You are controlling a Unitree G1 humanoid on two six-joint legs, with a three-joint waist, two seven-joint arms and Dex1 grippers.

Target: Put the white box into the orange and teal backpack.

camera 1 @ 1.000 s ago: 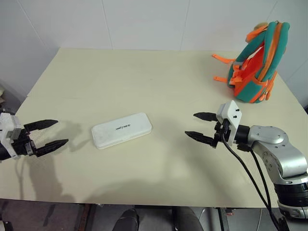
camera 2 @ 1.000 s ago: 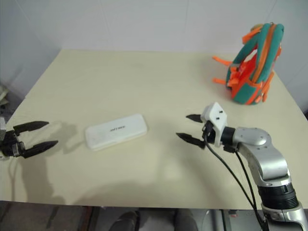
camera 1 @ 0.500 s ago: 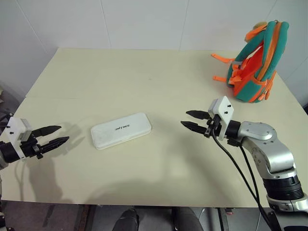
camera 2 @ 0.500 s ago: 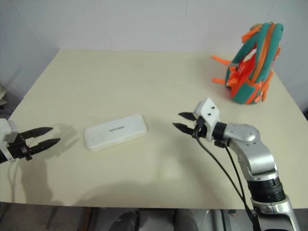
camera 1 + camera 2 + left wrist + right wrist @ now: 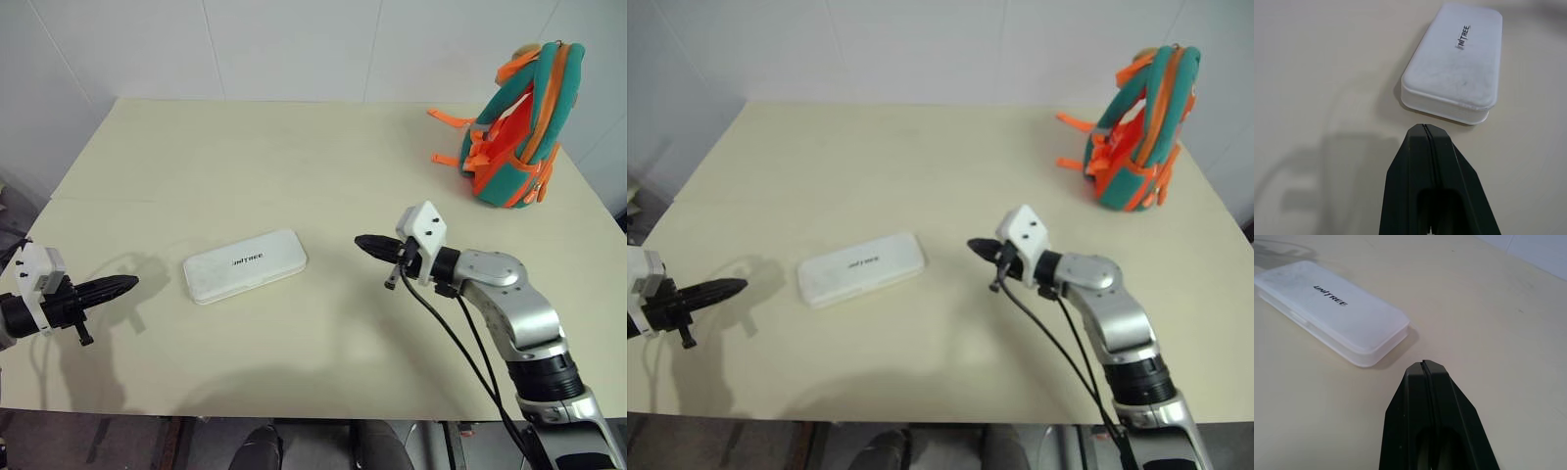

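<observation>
White box (image 5: 245,265), flat, rounded, smooth plastic

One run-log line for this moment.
flat white box: untouched on table | left gripper: shut, empty | right gripper: shut, empty | teal-orange backpack: upright, far right

Matt white box (image 5: 245,265), cloth backpack (image 5: 517,127)

The right arm (image 5: 509,313) is silver with black cables, white wrist block, and black-fingered end effector (image 5: 367,245).
</observation>
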